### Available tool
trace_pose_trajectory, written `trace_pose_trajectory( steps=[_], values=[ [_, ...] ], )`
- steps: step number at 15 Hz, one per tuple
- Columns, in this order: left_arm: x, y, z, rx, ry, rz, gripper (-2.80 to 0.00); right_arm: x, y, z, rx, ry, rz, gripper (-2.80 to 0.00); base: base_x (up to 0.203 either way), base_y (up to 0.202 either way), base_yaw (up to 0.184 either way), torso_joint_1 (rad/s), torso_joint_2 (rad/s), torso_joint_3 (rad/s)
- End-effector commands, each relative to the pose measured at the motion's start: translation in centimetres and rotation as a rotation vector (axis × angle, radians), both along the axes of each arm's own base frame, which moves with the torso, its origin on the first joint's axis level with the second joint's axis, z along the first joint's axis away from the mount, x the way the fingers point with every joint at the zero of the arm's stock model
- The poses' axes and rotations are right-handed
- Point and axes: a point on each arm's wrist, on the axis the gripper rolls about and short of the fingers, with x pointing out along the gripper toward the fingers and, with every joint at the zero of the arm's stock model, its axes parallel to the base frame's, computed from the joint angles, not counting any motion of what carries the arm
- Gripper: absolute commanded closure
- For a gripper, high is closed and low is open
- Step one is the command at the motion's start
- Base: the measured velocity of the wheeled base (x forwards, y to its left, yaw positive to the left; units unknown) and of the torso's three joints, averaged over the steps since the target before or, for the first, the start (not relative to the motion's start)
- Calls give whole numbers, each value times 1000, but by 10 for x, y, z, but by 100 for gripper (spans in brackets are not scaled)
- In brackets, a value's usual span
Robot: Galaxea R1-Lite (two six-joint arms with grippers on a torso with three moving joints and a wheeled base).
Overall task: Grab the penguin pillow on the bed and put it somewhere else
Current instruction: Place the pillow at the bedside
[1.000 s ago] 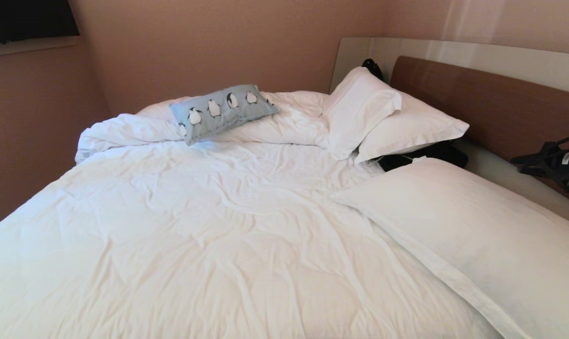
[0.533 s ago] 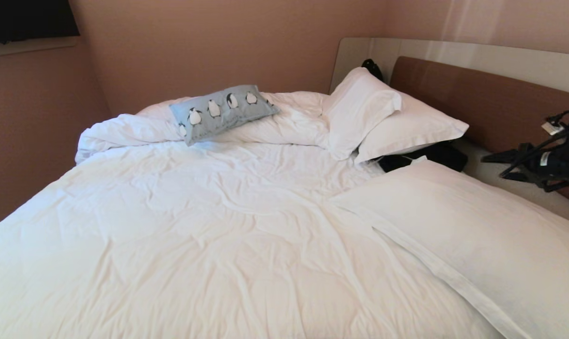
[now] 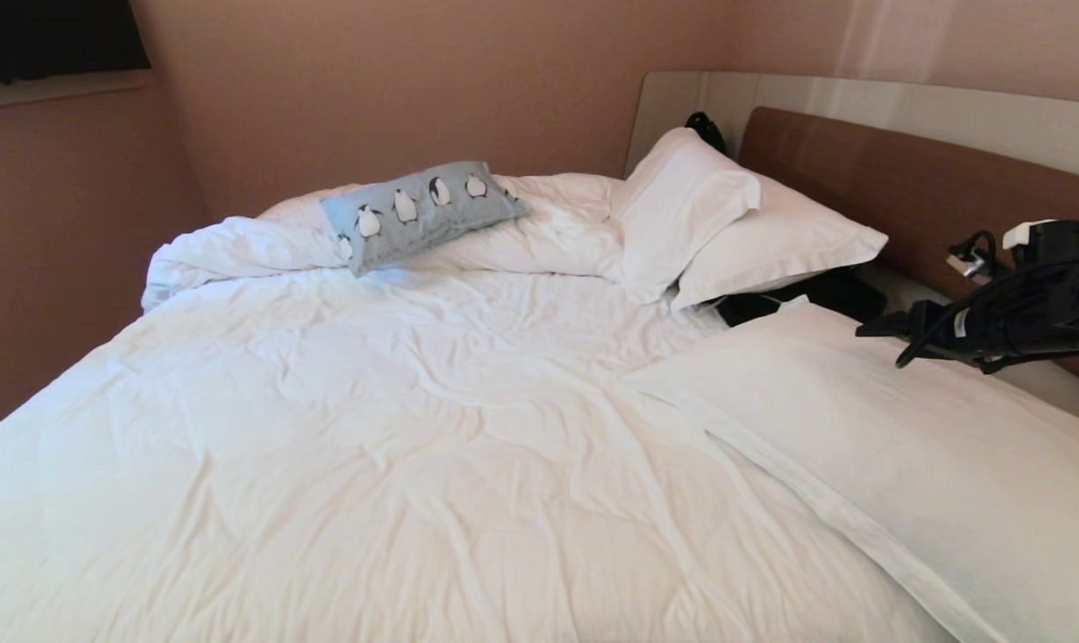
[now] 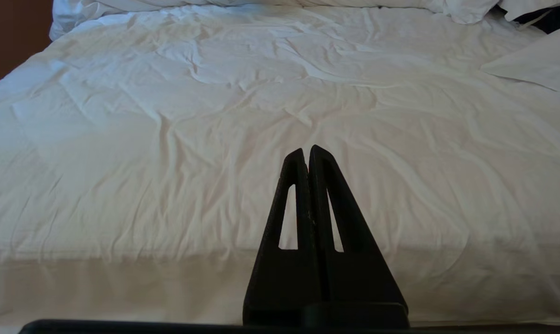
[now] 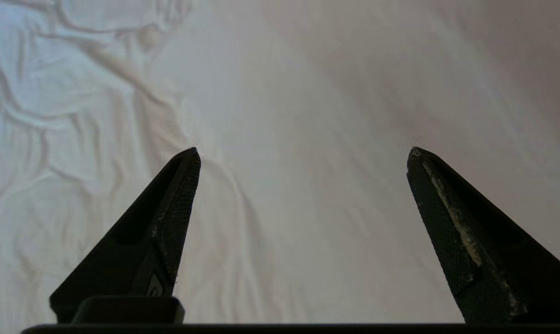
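Note:
The penguin pillow (image 3: 423, 212), light blue with a row of black-and-white penguins, lies tilted on the bunched duvet at the far left of the bed (image 3: 414, 429). My right gripper (image 3: 879, 344) reaches in from the right edge, hovering over the large white pillow, far from the penguin pillow. In the right wrist view the right gripper (image 5: 303, 150) is open with only white bedding (image 5: 303, 69) below and nothing between its fingers. My left gripper (image 4: 306, 150) is shut and empty, parked low at the near side of the bed (image 4: 168, 139). The penguin pillow shows in neither wrist view.
A large white pillow (image 3: 906, 446) lies at the near right. Two white pillows (image 3: 745, 223) lean on the brown headboard (image 3: 906, 187), with a black item (image 3: 807, 299) below them. A wall (image 3: 57, 223) borders the bed's left side.
My right gripper has come further into the head view from the right edge, moving left over the large pillow. The penguin pillow has not moved.

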Motion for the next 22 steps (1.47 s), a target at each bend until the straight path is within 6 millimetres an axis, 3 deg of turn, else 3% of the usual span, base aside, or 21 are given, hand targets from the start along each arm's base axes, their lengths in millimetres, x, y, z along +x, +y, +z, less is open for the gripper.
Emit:
trace_pose_trajectory(
  steps=[1, 2, 6, 11, 14, 18, 22],
  values=[
    [0, 0, 0, -1, 0, 1, 0, 9, -3, -2, -52, 1, -64, -280, 0, 0, 0, 0, 0, 0],
    [0, 0, 0, -1, 0, 1, 0, 12, -4, 2, -56, -20, -60, 0, 0, 0, 0, 0, 0, 0],
    [0, 0, 0, -1, -1, 1, 0, 33, -11, 6, -86, -88, -56, 0, 0, 0, 0, 0, 0, 0],
    [0, 0, 0, -1, -1, 1, 0, 66, -17, -33, -233, -180, 10, 0, 0, 0, 0, 0, 0, 0],
    [0, 0, 0, -1, 0, 1, 0, 59, -18, -19, -208, -198, 1, 0, 0, 0, 0, 0, 0, 0],
    [0, 0, 0, -1, 0, 1, 0, 47, -42, -3, -164, -244, -10, 0, 0, 0, 0, 0, 0, 0],
    [0, 0, 0, 6, 0, 2, 0, 48, -53, -4, -180, -298, -18, 0, 0, 0, 0, 0, 0, 0]
  ],
)
